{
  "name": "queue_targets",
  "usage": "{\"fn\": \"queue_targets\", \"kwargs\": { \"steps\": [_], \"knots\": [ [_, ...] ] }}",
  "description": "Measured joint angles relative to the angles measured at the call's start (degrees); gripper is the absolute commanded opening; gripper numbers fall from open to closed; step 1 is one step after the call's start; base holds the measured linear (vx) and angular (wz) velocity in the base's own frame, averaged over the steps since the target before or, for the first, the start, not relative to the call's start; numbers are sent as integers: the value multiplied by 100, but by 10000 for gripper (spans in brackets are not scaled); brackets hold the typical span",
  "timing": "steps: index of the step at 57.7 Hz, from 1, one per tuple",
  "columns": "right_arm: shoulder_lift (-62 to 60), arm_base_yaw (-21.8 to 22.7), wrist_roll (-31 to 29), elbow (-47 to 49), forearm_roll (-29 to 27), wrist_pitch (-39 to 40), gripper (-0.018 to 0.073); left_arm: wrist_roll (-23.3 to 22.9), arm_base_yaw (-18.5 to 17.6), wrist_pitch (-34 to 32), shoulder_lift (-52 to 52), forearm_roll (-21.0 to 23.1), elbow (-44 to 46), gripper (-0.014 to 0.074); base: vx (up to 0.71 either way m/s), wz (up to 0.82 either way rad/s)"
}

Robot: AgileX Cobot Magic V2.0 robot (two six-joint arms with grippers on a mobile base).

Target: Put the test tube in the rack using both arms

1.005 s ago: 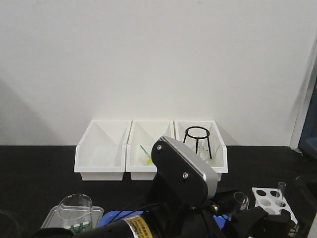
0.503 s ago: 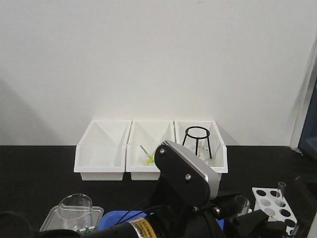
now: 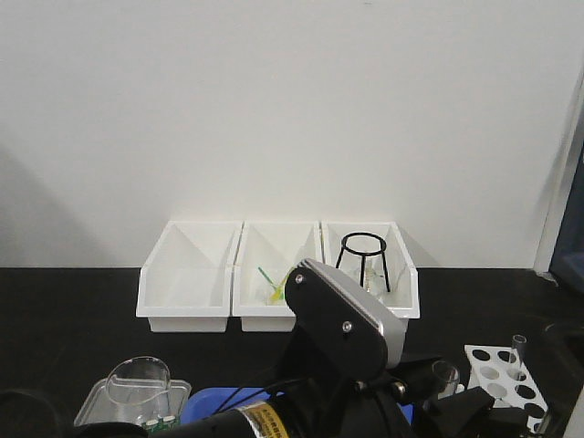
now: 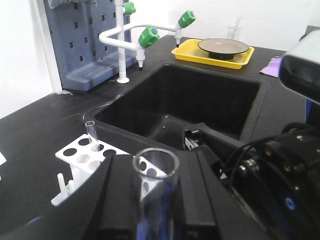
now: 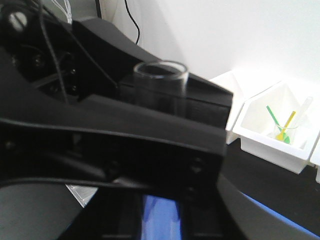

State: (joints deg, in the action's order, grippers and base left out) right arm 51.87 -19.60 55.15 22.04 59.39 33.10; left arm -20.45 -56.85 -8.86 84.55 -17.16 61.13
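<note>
The left pincer (image 4: pixel 155 212) was opening to release the upright test tube (image 4: pixel 155 167); the right pincer (image 5: pixel 160 217) was closing on it. Likely mid-handover. Next: lowering it straight into a free hole of the rack (image 4: pixel 80 156) just beyond.

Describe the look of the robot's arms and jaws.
The arms are black, with blocky black jaws. One carries a silver-grey wrist plate with screws, a yellow label band and thin black cables.

Glossy glass test tube (image 4: pixel 155 196), plastic rack (image 4: pixel 75 167)
</note>
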Motion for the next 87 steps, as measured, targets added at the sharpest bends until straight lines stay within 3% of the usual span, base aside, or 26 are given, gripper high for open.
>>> {"fn": "queue_targets", "kwargs": {
  "steps": [11, 20, 27, 32, 33, 41, 55, 63, 76, 87],
  "knots": [
    [0, 0, -4, 0, -4, -295, -11, 0, 0, 142, -6, 0, 0, 449, 0, 0],
    [0, 0, -4, 0, -20, -525, -11, 26, 0, 229, -134, -23, 0, 462, 0, 0],
    [0, 0, -4, 0, -122, -899, -9, 309, 0, 289, -467, -24, 0, 461, 0, 0],
    [0, 0, -4, 0, -491, -1360, -9, 534, 0, 503, -823, -24, 0, 461, 0, 0],
    [0, 84, -4, 0, -959, -1850, -7, 646, 0, 842, -1137, -24, 0, 461, 0, 0],
    [0, 710, -4, 0, -1484, -2054, -8, 684, 0, 1458, -1536, -24, 0, 461, 0, 0],
    [529, 2347, 22, 0, -1733, -1070, -8, 690, 0, 2003, -1694, -242, 0, 461, 0, 0],
    [1167, 2941, -363, 5, -1879, -186, -8, 690, 0, 2084, -1700, -260, 0, 461, 0, 0],
    [1953, 3061, -2300, 17, -2629, 1048, -8, 690, 0, 2142, -1722, -398, 0, 461, 0, 0],
    [2335, 3061, -2747, 263, -2871, 1475, -8, 690, 0, 2220, -1722, -416, 0, 461, 0, 0]
  ]
}}
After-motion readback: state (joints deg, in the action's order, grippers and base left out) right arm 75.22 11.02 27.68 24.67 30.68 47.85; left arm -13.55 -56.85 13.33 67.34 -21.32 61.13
